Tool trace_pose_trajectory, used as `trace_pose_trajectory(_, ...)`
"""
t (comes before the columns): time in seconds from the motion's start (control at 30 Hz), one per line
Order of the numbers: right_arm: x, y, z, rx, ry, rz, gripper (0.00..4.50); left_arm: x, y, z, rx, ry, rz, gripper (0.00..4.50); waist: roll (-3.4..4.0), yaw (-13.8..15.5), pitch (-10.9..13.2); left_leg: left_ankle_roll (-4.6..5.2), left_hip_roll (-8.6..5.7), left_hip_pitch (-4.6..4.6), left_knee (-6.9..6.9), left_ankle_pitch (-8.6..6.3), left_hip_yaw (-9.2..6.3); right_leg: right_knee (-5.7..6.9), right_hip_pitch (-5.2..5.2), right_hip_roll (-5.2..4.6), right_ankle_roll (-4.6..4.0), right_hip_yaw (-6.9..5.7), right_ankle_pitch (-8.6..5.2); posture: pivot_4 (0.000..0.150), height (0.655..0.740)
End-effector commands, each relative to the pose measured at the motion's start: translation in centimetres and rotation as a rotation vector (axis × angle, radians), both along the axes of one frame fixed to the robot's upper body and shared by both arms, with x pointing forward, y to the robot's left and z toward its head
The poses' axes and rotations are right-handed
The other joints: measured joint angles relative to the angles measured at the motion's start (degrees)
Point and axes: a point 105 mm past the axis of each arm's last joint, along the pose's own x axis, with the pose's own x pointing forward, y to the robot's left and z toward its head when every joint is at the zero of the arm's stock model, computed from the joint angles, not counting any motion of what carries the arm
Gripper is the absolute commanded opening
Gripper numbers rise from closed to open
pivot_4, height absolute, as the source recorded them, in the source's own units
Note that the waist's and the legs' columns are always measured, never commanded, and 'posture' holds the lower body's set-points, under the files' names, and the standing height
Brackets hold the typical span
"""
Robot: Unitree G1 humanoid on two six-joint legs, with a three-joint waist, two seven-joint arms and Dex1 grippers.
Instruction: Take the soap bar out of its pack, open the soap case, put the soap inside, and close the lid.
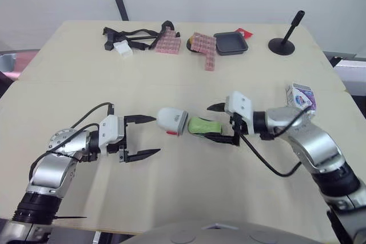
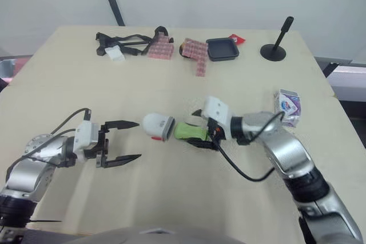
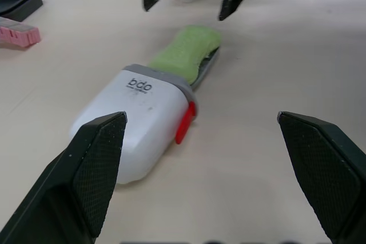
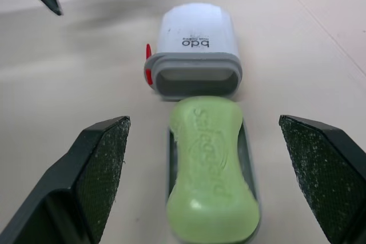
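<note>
The white soap case cover (image 1: 171,120), with a grey rim and a red latch, lies on its side mid-table. Its open mouth faces the green soap bar (image 1: 204,125), which rests on the case's slim grey tray (image 4: 249,152) just outside that mouth. My right gripper (image 1: 214,122) is open, one finger on each side of the soap and not touching it. My left gripper (image 1: 155,135) is open too, just left of the cover's closed end, with nothing between its fingers. The white and purple soap pack (image 1: 301,95) stands at the table's right edge.
Along the far edge sit a black strap bundle (image 1: 131,35), a white block (image 1: 123,48), pink block stacks (image 1: 205,47), a black tray (image 1: 231,43) and a black stand (image 1: 283,43). Bare tabletop surrounds the case.
</note>
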Motion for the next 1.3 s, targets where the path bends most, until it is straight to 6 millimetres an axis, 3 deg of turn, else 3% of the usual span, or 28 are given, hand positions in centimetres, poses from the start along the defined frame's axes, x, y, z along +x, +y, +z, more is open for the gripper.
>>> trace_pose_trajectory(0.03,-1.3,-1.6,0.8,0.113,-0.109,-0.035,4.48,0.5,0.2,0.8,0.002,-0.028,0.003,4.5,0.01,-0.2,0.0,0.0,0.01,0.01,-0.01,-0.01,0.01,-0.01,0.02,0.0,0.0,0.0,0.0,0.15,0.74)
trace_pose_trajectory(0.17,-2.6,-3.1,-1.2,0.134,-0.131,-0.078,4.48,1.0,-0.3,1.1,0.003,-0.027,-0.013,4.5,-0.01,-0.8,0.0,0.01,0.02,0.03,-0.01,-0.01,0.01,0.0,0.02,0.0,-0.01,0.01,0.0,0.15,0.74)
trace_pose_trajectory(0.4,-4.5,-5.9,-2.4,0.14,-0.142,-0.159,4.48,2.3,-1.0,1.9,0.054,-0.036,-0.084,4.5,-0.02,-1.1,0.0,0.13,0.01,0.03,-0.01,-0.03,-0.01,-0.01,0.04,-0.02,-0.04,-0.01,0.0,0.15,0.74)
trace_pose_trajectory(0.7,-7.0,-8.8,-3.7,0.143,-0.119,-0.289,4.48,4.6,-1.3,2.9,0.263,-0.084,-0.259,4.5,-0.02,-1.4,0.0,0.42,0.01,0.03,0.0,-0.14,-0.02,-0.03,0.05,-0.04,-0.11,-0.03,-0.03,0.15,0.74)
trace_pose_trajectory(0.97,-6.9,-9.2,-4.2,0.14,-0.126,-0.325,4.48,6.2,-1.0,2.2,0.422,-0.093,-0.366,4.5,-0.02,-1.5,0.0,0.47,-0.01,0.0,-0.01,-0.14,-0.04,-0.04,0.05,-0.07,-0.22,-0.06,-0.1,0.15,0.74)
trace_pose_trajectory(1.3,-6.6,-9.0,-4.2,0.134,-0.136,-0.319,4.48,7.0,-1.7,2.0,0.438,-0.094,-0.383,4.5,-0.02,-1.4,0.0,0.49,-0.02,-0.02,-0.01,-0.14,-0.05,-0.04,0.05,-0.1,-0.09,-0.09,-0.02,0.15,0.74)
